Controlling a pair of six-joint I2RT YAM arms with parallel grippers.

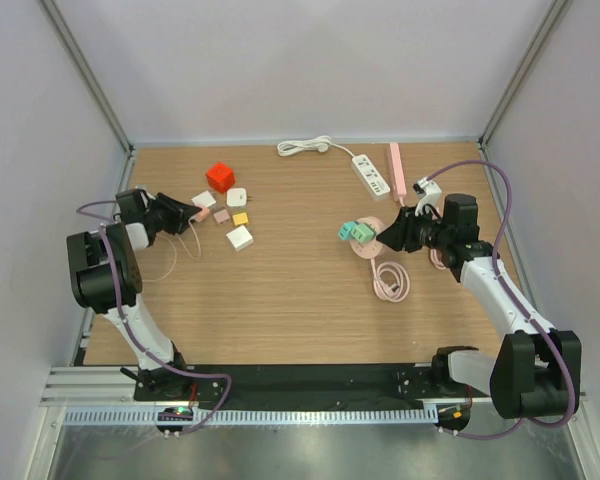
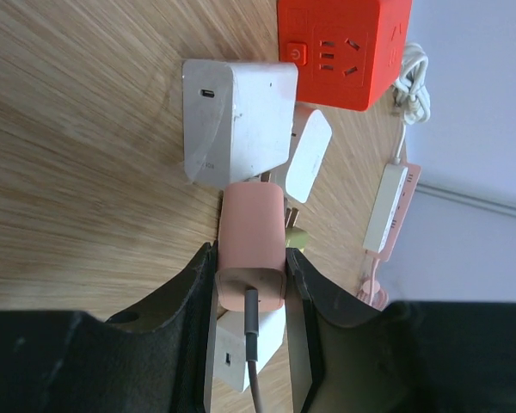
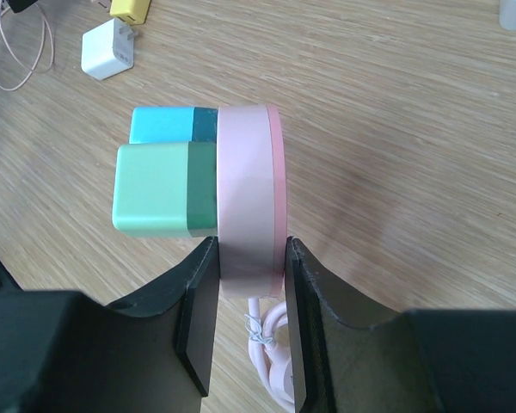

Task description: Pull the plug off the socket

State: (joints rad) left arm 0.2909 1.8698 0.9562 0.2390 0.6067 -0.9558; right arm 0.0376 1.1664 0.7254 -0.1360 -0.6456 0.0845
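Right of the red cube (image 1: 220, 177), well apart, our right gripper (image 3: 248, 249) pinches the socket (image 3: 245, 172); the green plug (image 3: 150, 191) sticks out of its face. Near the cube, our left gripper (image 2: 251, 258) pinches a charger (image 2: 252, 224). We judge the plug light, stiff and smooth; grip its flat sides.

It was a robotics lab cell: a wooden worktop (image 1: 300, 310) boxed in by plain white panels (image 1: 310, 60) on aluminium posts (image 1: 90, 78), with a black mounting rail (image 1: 310, 380) and slotted cable duct (image 1: 310, 416) along its near edge.
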